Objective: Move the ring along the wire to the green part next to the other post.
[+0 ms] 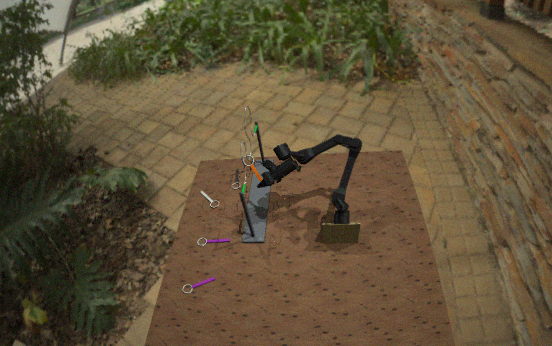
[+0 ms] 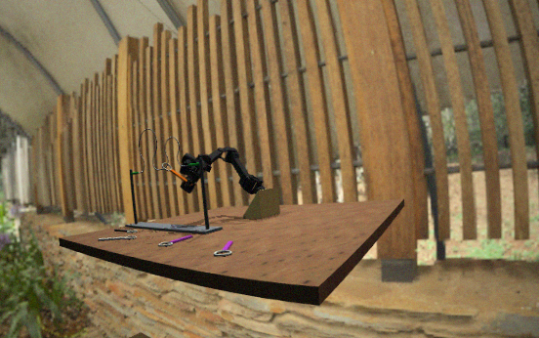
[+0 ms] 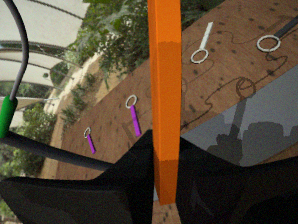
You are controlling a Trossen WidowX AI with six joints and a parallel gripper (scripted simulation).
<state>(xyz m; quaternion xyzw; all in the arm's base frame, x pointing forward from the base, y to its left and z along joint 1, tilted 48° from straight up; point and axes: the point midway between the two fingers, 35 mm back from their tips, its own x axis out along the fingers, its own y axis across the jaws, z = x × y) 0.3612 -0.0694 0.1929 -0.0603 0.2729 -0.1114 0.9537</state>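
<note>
The ring is in the air between the two posts, at the low stretch between the wire's two tall loops. It appears to be around the thin grey wire; whether they touch cannot be told. Its orange handle slopes down to my gripper, which is shut on it. One green part is by the far post. The other green part is by the near post. The ring is out of the wrist view.
The posts stand on a grey base plate. On the table beyond it lie a white-handled ring, a dark-handled ring and two purple-handled rings, one nearer the plate and one farther off.
</note>
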